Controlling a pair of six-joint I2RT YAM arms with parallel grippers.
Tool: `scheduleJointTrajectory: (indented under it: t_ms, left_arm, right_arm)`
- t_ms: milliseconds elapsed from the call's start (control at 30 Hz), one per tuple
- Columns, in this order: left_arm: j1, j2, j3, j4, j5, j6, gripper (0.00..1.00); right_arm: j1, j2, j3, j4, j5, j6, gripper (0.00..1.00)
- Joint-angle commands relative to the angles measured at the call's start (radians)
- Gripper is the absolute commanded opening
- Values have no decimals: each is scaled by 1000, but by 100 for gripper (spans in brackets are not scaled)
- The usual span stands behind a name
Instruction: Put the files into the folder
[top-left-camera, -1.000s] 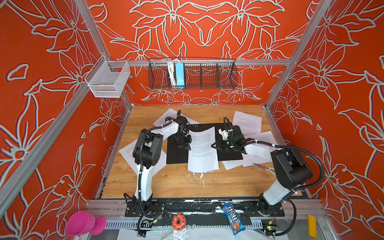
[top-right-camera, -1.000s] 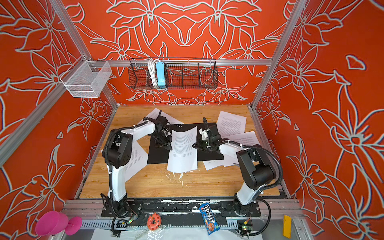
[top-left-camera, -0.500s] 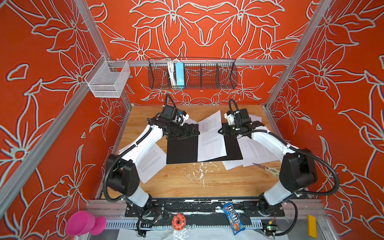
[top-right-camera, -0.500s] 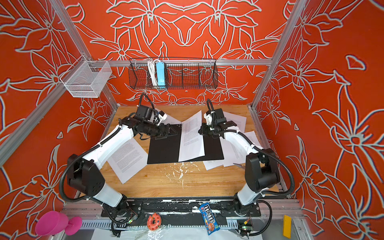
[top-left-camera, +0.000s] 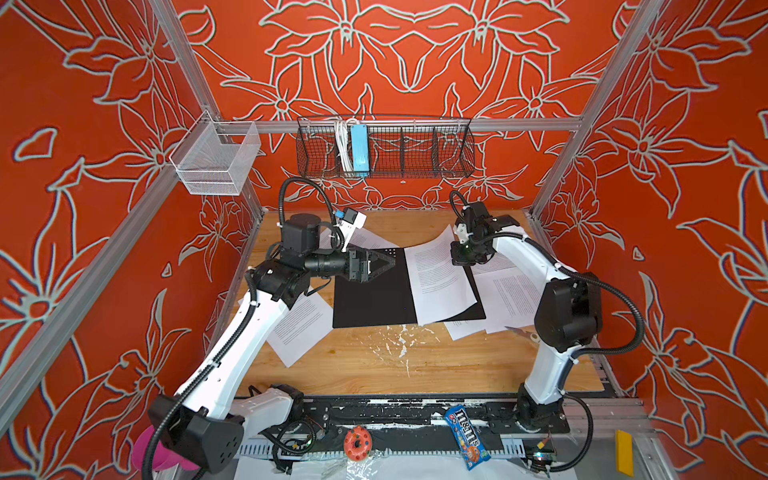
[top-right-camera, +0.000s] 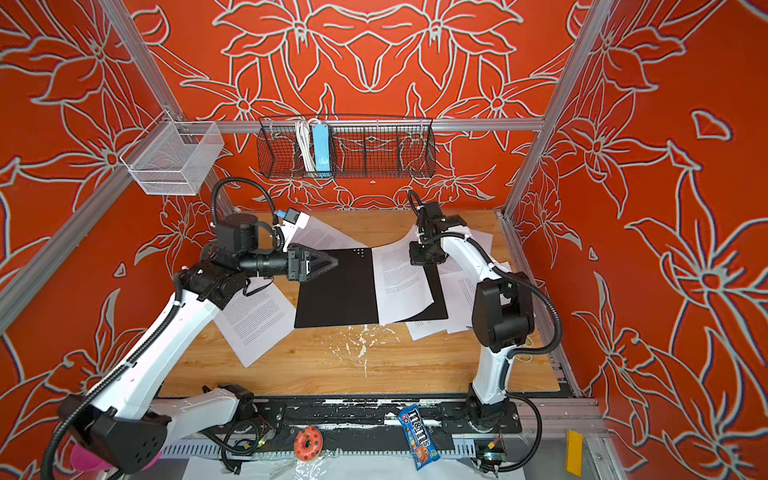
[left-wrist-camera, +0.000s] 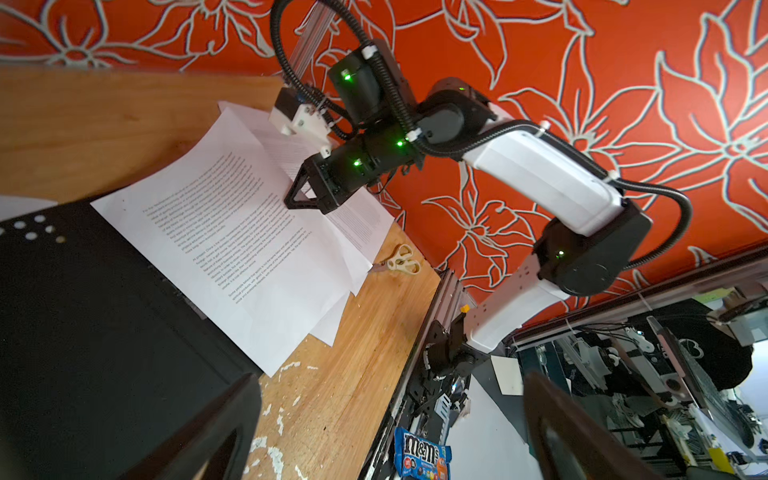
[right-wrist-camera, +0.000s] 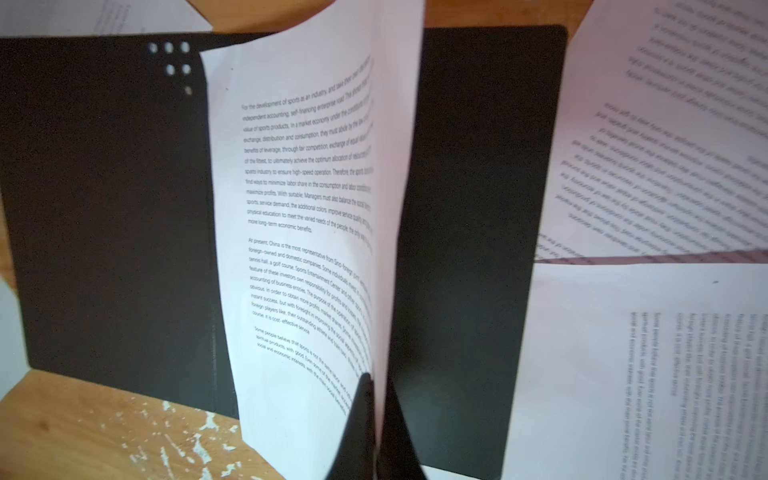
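1. Right gripper (right-wrist-camera: 376, 409): jaws pinch the edge of a white text-printed paper sheet (top-left-camera: 436, 282), which drapes below them onto the open black-lined folder (top-left-camera: 370, 299).
2. Left gripper (top-left-camera: 380, 264): jaws wide apart and empty, folder beneath.
3. Step: inserting a sheet. Next: lower, square, release.

I see orange floral walls (top-left-camera: 415, 50) on three sides and a wooden tabletop (top-left-camera: 353, 365). Black wire basket (top-left-camera: 415, 153) at 12 o'clock, white mesh basket (top-left-camera: 216, 158) at 10 o'clock.

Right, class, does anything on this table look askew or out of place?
Yes: the sheet pinched by the right gripper curls up off the open folder, overhanging its near edge. Scissors lie beside the loose sheets.
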Motion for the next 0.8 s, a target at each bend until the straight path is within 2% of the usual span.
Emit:
scheduleJointTrajectory:
  t_ms: [0,100,267,533,767]
  left_arm:
    - [26,-12,-40,132,45,-51,98]
    - [42,-6,-71,195,71,-96,98]
    - [46,8,-104,272,103,-152,98]
    - [46,25,-111,284,107,-155,98]
    - [46,43,-114,289,107,-161,98]
  right_arm:
    - [-17,34,45,-111,108,-84,0]
    - [-30,48,50,-111,140,-79,0]
    - [-38,78,53,-94,96,-65,0]
    - [-38,47,-8,3,-63,-76,0]
    - [-39,53,-19,32,-142,-45,0]
